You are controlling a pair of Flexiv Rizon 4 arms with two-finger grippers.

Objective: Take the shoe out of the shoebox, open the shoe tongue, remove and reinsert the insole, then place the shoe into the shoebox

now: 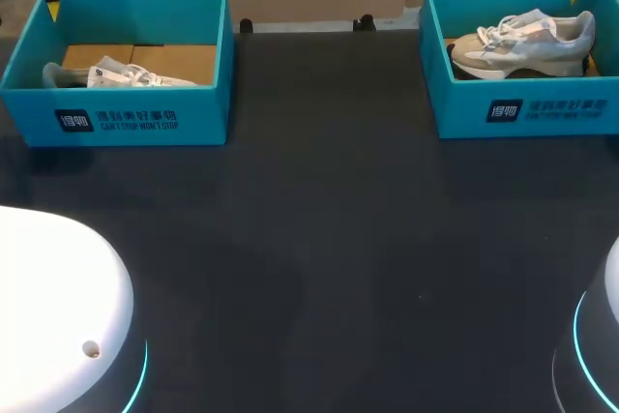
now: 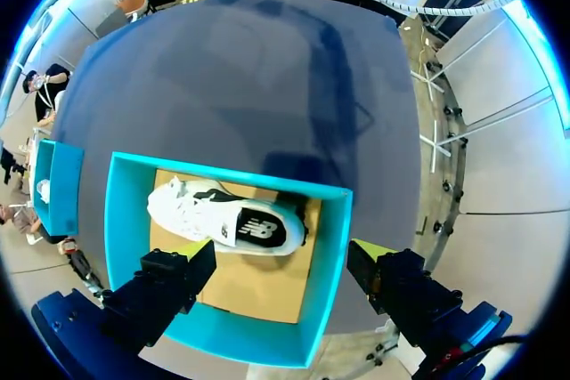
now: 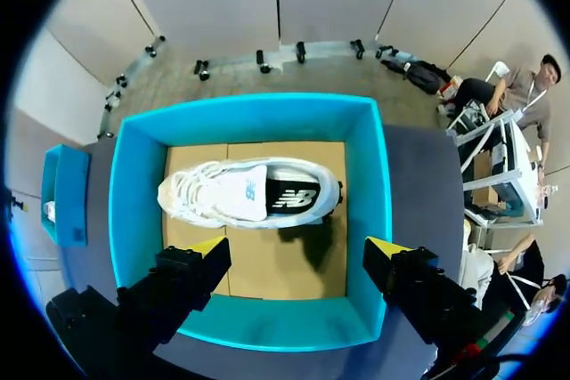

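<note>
Left hand (image 2: pixel 281 254) and right hand (image 3: pixel 298 248) hang spread over shoeboxes (image 1: pixel 145 118) on dark table (image 1: pixel 319 239).

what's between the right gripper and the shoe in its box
Nothing visible. The right gripper hangs open above the lidless shoebox, and the shoe lies uncovered on the box floor ahead of the fingers.

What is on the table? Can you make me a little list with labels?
Table: dark, with two boxes at the far side
Left shoebox: teal, open, no lid on
Left shoe: white, lying inside the left shoebox
Right shoebox: teal, open, no lid on
Right shoe: white and beige, lying inside the right shoebox
Left claw: open, above the left shoebox, holding nothing
Right claw: open, above the right shoebox, holding nothing
</note>
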